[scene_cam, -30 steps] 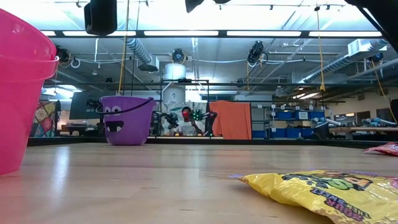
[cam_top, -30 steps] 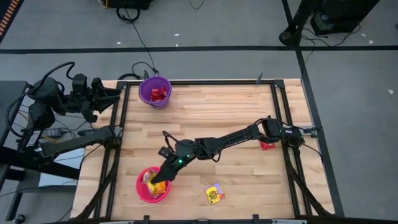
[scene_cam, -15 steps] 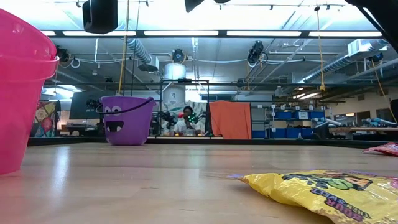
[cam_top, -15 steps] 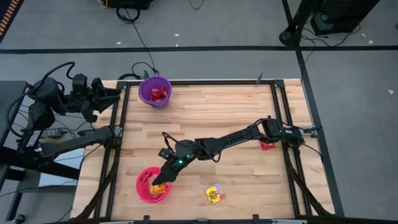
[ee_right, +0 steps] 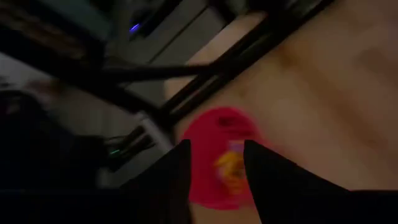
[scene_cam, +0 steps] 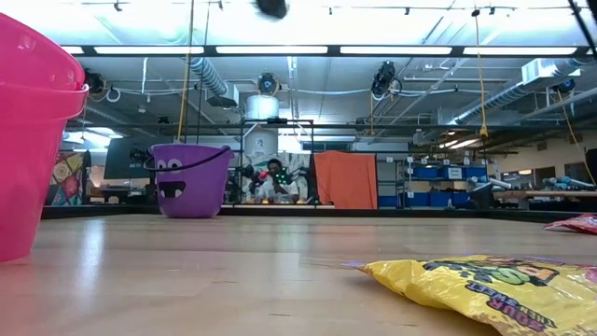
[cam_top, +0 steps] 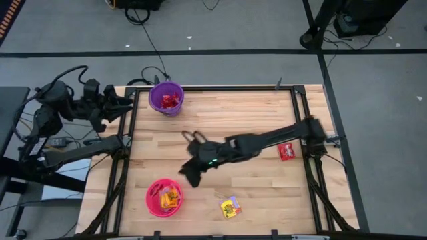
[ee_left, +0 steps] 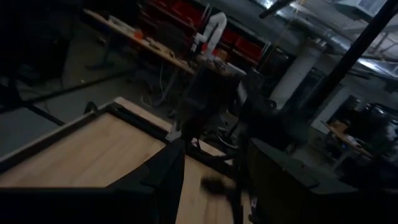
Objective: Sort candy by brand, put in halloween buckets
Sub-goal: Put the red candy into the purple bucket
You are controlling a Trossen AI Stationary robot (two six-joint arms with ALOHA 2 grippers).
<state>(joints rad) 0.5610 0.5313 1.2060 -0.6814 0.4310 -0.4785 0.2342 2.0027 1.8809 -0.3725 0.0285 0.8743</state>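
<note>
The pink bucket (cam_top: 164, 198) stands near the table's front left and holds yellow candy (cam_top: 169, 197). It also shows in the low view (scene_cam: 28, 140) and in the right wrist view (ee_right: 208, 134). The purple bucket (cam_top: 166, 98) stands at the far left and holds red candy (cam_top: 171, 101). One yellow packet (cam_top: 231, 207) lies flat near the front edge. One red packet (cam_top: 287, 151) lies at the right. My right gripper (cam_top: 189, 176) hangs open and empty above the table, just right of and beyond the pink bucket. My left gripper (cam_top: 124, 103) waits open off the table's far left corner.
Black frame rails (cam_top: 131, 147) run along the table's edges. Bare wood lies between the two buckets and across the table's middle (cam_top: 227, 117). In the low view the yellow packet (scene_cam: 485, 285) lies close to the camera, and the purple bucket (scene_cam: 189, 179) stands far back.
My right gripper has come up out of the pink bucket. It has moved toward the table's far and right side, and its arm is now stretched across the middle. The yellow candy stays in the pink bucket.
</note>
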